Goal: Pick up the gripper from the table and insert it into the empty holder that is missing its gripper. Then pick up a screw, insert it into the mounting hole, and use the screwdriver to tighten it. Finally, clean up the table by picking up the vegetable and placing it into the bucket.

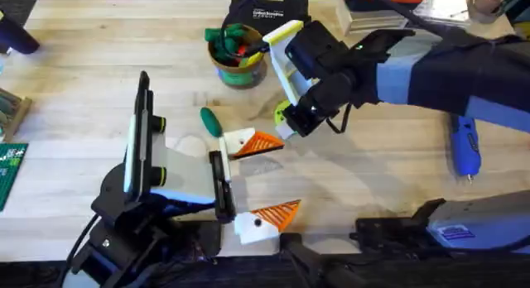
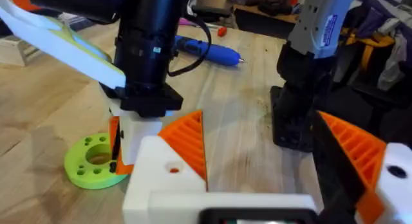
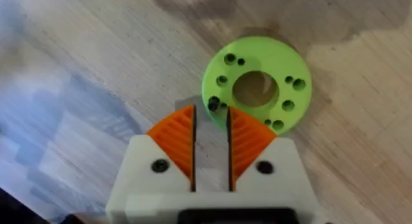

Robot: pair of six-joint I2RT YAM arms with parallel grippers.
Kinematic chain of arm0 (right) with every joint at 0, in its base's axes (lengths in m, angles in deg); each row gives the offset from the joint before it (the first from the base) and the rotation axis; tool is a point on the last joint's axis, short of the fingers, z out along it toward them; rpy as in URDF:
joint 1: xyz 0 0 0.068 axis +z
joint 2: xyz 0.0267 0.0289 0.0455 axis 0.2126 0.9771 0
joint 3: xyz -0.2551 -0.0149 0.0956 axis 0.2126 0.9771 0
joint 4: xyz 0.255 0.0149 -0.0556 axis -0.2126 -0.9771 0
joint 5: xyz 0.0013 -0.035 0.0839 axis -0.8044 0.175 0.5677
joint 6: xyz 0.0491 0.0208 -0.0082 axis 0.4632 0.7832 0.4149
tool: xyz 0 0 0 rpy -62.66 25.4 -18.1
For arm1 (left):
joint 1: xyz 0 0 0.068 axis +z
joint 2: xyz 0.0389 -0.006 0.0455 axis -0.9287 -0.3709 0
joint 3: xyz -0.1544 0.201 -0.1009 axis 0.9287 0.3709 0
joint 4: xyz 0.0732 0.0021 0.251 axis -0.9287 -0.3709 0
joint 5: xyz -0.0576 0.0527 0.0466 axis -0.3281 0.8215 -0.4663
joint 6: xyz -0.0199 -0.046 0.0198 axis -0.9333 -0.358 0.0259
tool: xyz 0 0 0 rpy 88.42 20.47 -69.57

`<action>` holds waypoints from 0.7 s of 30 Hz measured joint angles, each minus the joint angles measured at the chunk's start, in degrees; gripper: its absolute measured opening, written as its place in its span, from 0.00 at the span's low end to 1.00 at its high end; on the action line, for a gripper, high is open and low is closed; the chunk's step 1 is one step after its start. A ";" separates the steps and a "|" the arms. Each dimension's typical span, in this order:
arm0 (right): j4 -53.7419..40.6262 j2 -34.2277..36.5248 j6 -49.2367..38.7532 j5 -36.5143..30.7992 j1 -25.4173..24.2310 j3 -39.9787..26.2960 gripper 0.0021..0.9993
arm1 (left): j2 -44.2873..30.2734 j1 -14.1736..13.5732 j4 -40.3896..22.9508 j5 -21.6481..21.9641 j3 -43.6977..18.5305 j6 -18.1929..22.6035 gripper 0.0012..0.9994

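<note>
Here, right gripper (image 3: 211, 143) just short of green disc (image 3: 257, 89)

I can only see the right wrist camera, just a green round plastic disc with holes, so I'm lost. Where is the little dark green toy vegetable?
Observer: The small dark green oblong toy vegetable lies on the wooden table, left of that disc in the overhead view.
Operator: Where's the bucket?
Observer: The small round tan-rimmed bucket stands beyond the vegetable, farther from the arms' bases.
Operator: And the screwdriver?
Observer: The blue pen-shaped screwdriver lies near the table's right side.
</note>
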 joint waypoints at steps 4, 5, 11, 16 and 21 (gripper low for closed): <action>0.57 0.02 0.02 0.00 0.00 0.00 0.25 | 0.01 0.00 0.00 0.00 0.00 0.00 0.99; 0.84 0.06 0.02 -0.02 0.00 0.00 0.25 | 0.02 0.00 0.00 0.00 0.00 0.00 0.99; 1.85 0.28 0.43 -0.02 0.00 0.00 0.25 | 0.01 0.00 0.00 0.00 0.00 0.00 0.99; 2.49 0.37 0.45 -0.04 0.00 0.00 0.25 | 0.00 0.00 0.00 0.00 0.00 0.00 0.99; 2.56 0.39 0.63 -0.05 0.00 0.00 0.25 | 0.02 0.00 0.00 0.00 0.00 0.00 0.99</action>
